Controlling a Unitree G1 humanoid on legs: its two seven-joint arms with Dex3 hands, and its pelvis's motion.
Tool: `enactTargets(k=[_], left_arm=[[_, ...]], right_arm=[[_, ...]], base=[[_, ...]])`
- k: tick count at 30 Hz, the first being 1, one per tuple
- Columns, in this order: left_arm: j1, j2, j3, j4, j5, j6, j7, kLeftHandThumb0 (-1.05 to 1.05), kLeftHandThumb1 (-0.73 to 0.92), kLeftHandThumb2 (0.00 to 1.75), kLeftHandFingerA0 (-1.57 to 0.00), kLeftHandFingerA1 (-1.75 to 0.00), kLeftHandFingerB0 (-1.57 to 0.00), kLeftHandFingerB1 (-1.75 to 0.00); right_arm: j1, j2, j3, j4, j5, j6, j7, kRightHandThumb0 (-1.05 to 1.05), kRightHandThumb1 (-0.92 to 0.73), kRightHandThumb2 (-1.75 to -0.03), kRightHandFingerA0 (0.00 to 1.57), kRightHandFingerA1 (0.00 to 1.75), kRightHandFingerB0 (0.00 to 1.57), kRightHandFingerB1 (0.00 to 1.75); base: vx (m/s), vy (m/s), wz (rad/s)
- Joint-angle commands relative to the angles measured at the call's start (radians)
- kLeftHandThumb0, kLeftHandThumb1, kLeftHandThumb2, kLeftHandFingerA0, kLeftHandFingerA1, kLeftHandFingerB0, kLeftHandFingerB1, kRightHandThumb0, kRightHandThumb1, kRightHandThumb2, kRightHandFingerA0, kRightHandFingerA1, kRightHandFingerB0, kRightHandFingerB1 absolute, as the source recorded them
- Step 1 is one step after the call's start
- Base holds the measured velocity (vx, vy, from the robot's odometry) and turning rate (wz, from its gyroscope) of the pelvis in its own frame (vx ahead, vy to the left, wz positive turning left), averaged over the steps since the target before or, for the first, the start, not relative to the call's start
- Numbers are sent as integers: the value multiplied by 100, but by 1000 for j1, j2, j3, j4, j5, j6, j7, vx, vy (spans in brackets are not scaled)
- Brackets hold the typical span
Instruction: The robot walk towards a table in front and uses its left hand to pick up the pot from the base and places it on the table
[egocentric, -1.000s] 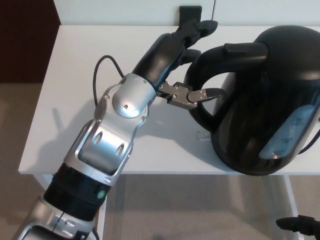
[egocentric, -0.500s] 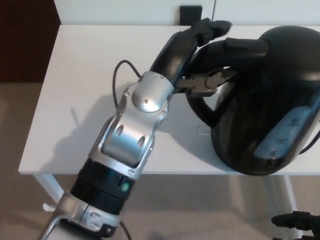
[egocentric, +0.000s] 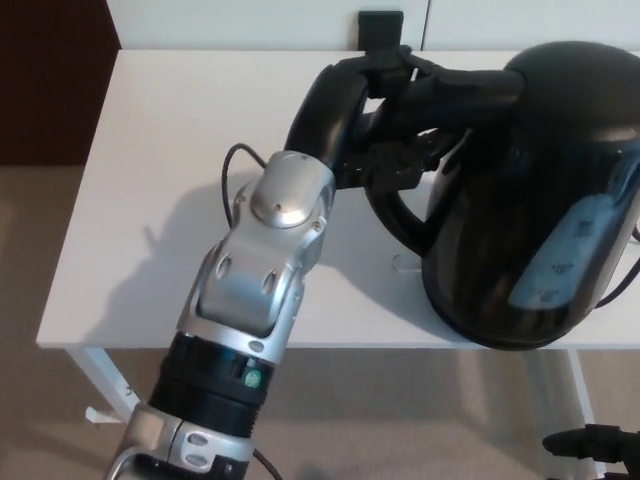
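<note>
The pot (egocentric: 540, 190) is glossy black with a pale grey-blue strip (egocentric: 562, 252) down its side, and the left robot hand (egocentric: 385, 125) is the same black. Its forearm (egocentric: 262, 265) is silver with dark oval slots, then a black band carrying 1 green dot (egocentric: 252, 379). The desk (egocentric: 165, 150) is plain white, the floor (egocentric: 30, 400) beige, and a panel (egocentric: 50, 80) beyond is dark reddish-brown.
</note>
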Motion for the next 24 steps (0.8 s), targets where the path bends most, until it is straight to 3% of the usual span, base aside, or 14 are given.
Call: enactTargets(k=[1,7,9,14,19,24], left_arm=[[18,-132,37,-47,-110,26,37,-19,78,70,-98,-136,-77,-109],[1,-158,82,-84,-181,70,60,-16,80,66,-97,-136,-76,-100],[-14,-165,98,-100,-209,81,67,-20,78,66,-92,-144,-76,-93],[-130,-151,149,-140,-266,111,84,-18,77,71,-89,-145,-71,-97],[-308,-106,233,-129,-321,133,104,-19,83,65,-84,-143,-67,-100],[-433,-51,305,-134,-364,150,119,-19,79,70,-89,-144,-68,-100]], right_arm=[[-1,-20,8,8,-13,6,7,-62,-50,-60,76,44,64,41],[-1,-21,13,6,-14,-2,3,-59,-54,-57,79,44,68,41],[-3,-21,12,3,-12,4,6,-61,-50,-60,77,45,65,41],[-12,-19,16,-3,-13,21,12,-62,-50,-60,78,45,65,41],[-20,-18,21,-4,-15,25,10,-62,-50,-60,78,45,65,41],[-35,-19,18,2,-9,30,16,-61,-49,-60,79,46,66,42]], base=[[0,0,0],[0,0,0],[0,0,0],[0,0,0],[0,0,0],[0,0,0]])
